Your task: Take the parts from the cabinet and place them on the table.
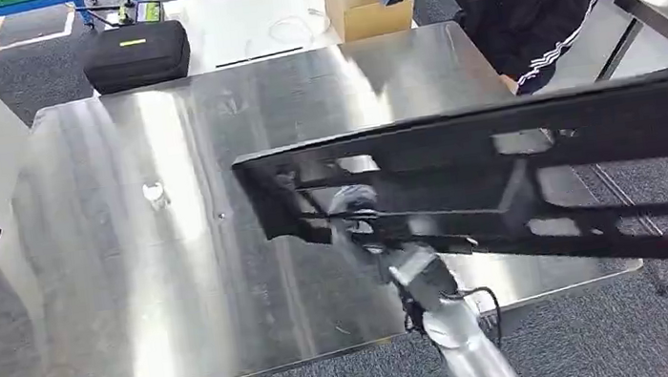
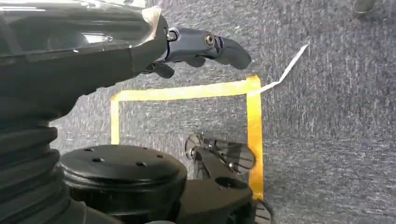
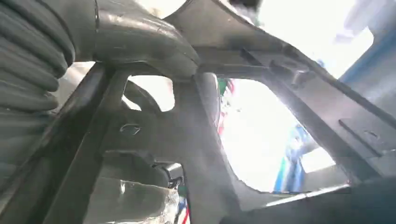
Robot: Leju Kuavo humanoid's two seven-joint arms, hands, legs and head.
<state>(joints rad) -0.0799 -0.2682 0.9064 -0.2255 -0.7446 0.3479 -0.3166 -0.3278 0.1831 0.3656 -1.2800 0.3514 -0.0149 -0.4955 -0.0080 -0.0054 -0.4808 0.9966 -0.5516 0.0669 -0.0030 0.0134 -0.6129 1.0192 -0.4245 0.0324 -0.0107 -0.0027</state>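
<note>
Currently, progress: judged as past the pick-up and not yet at the set-down; one part is out of the cabinet and in the air over the table.
Part: a long black frame part (image 1: 502,182) with open windows, blurred, held roughly level above the right half of the steel table (image 1: 132,300); whether any edge touches the top cannot be told.
Right hand: the right hand (image 1: 357,214) grips the part near its left end; its thumb (image 3: 140,42) lies pressed across a bar of the frame.
Left hand: the left hand (image 2: 187,49) hangs over grey carpet and yellow floor tape (image 2: 254,135), holding nothing, fingers loosely extended.
Left to do: lowering the part onto the bare steel and letting go.
Bystander: a person in a dark sleeve (image 1: 531,20) stands at the table's far right corner.
</note>
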